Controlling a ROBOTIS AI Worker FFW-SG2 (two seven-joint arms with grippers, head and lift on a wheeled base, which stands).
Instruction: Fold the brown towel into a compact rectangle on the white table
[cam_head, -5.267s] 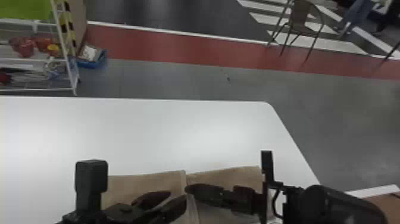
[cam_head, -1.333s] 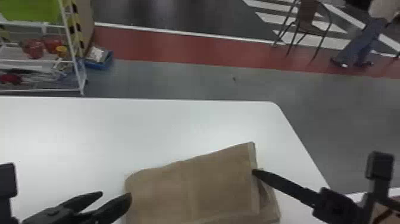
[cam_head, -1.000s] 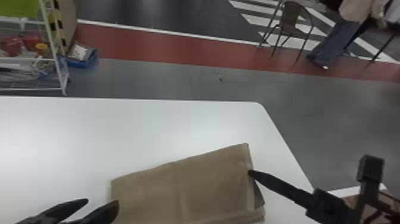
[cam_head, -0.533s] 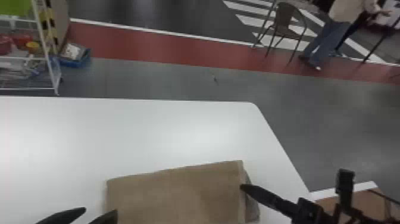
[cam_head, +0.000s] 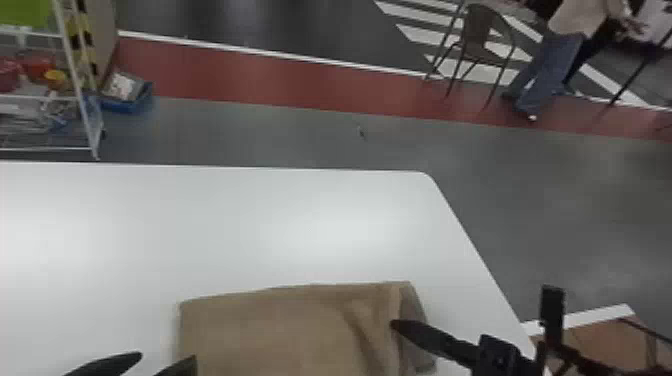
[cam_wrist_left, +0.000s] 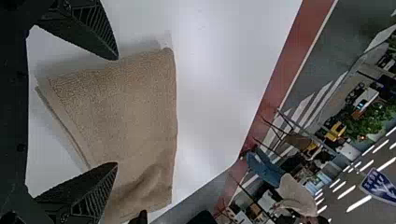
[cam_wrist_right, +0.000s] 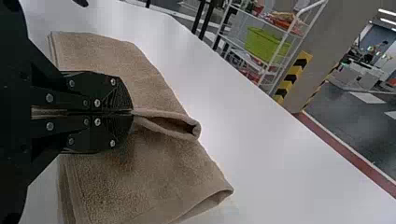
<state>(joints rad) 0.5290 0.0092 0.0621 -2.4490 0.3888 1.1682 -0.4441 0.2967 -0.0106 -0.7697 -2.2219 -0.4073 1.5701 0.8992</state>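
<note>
Brown towel: lying layered on the white table, bottom centre of the head view
Fold done: stacked edges showing, so I'm judging it partly folded
Fold left: ridge needing smoothing, maybe another fold
Right gripper: I'm pinching that ridge, lower right
Left gripper: gaping wide, lower left

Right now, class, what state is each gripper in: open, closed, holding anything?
Left gripper: open, jaws apart, holding nothing.
Right gripper: closed, jaws pinching a fold of the towel.
</note>
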